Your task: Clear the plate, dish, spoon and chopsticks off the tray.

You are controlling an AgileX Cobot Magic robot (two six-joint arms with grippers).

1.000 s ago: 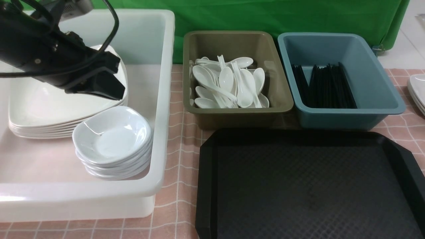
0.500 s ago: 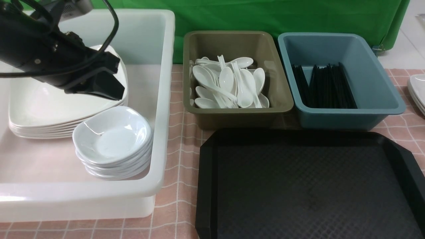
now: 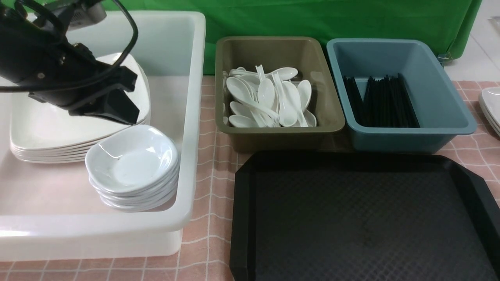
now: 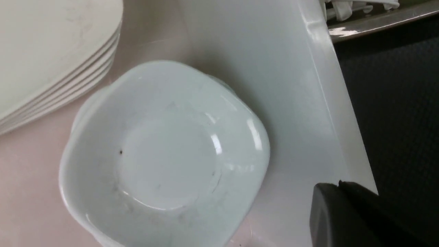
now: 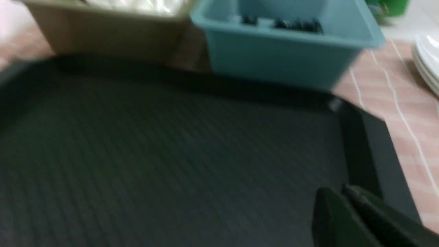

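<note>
The black tray point(image 3: 242, 175) lies bare at the front right; nothing rests on it. A dish point(image 3: 131, 158) tops a stack of dishes in the white tub point(image 3: 191, 117), and its dark speck shows in the left wrist view point(image 4: 164, 154). Behind it the plate point(image 3: 58, 125) tops a stack of plates point(image 4: 51, 44). My left gripper point(image 3: 133, 113) hangs shut and empty above the dish stack point(image 4: 337, 183). Several spoons point(image 3: 269, 97) fill the olive bin; several black chopsticks point(image 3: 383, 101) lie in the blue bin. My right gripper point(image 5: 334, 188) hovers over the tray point(image 5: 363, 137), tips slightly apart, holding nothing.
The olive bin point(image 3: 273, 130) and the blue bin point(image 3: 410, 132) stand side by side behind the tray. Another stack of white plates point(image 3: 492, 105) sits at the far right edge on the pink checked cloth. The tub's wall stands between the dishes and the tray.
My left gripper has barely moved, only slightly down and to the left, above the dish stack. Nothing else in the front view has moved.
</note>
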